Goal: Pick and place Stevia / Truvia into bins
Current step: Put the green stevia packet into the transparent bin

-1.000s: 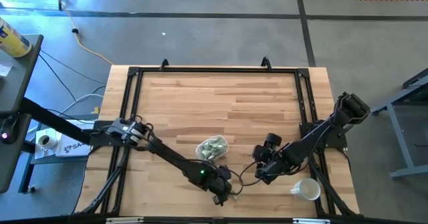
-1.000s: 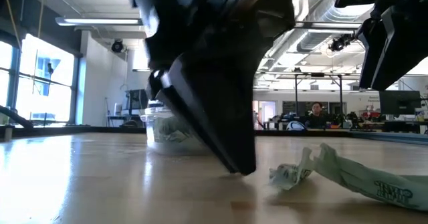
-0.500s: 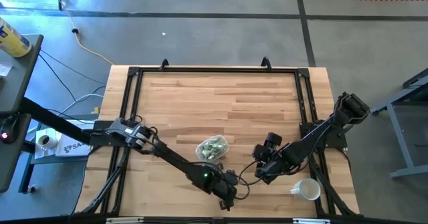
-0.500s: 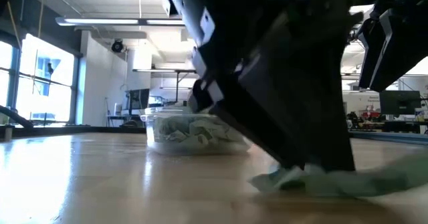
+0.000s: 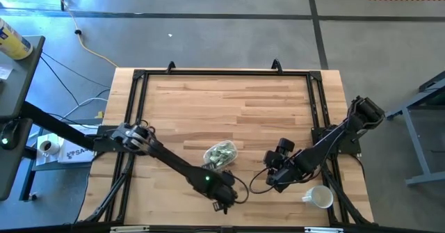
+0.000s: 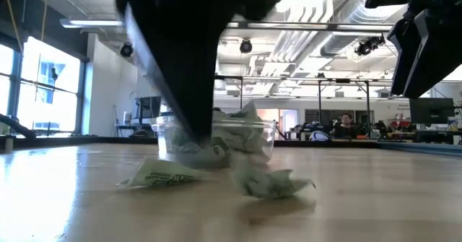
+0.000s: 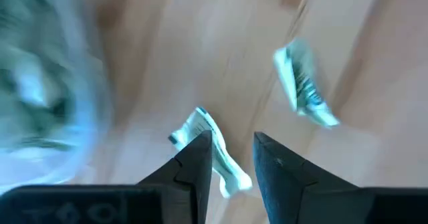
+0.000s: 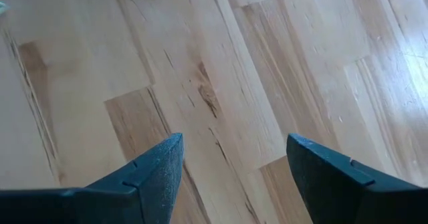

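Down at the near edge of the desk (image 5: 208, 101), the left gripper (image 7: 231, 158) hangs low with its jaws only a narrow gap apart, one loose Stevia packet (image 7: 212, 150) lying just beside its fingertips and a second packet (image 7: 304, 87) a little farther off; whether it pinches the nearer one cannot be told. Both probably lie there because they missed the clear bin (image 5: 221, 154), just beyond and already heaped with packets. Further right, the right gripper (image 8: 231, 177) waits above bare wood, jaws wide and empty, near the white mug (image 5: 318, 197).
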